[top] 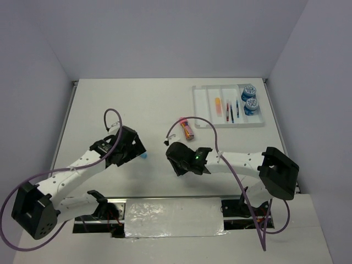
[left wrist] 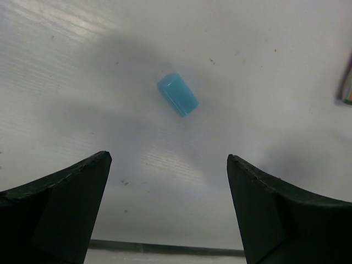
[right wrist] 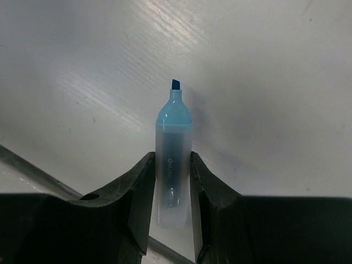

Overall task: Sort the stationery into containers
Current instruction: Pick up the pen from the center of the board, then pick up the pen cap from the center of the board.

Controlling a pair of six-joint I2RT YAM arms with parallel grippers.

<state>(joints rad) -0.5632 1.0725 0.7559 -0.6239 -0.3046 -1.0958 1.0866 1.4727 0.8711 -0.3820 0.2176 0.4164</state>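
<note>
One highlighter (right wrist: 174, 132) (print unreadable) clamped in right gripper (right wrist: 171, 159); left gripper (left wrist: 169, 158) splayed near blue cap (left wrist: 178, 94).

White tabletop (top: 137, 104), matte, faintly ribbed. Plain pale grey-lilac walls (top: 165, 33) close it on three sides. Light soft, even; faint sheen on the surface.

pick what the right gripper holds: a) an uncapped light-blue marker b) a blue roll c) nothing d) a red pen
A: in the right wrist view the right gripper is shut on the barrel of a light-blue marker, whose bare tip points away from the camera.
</note>
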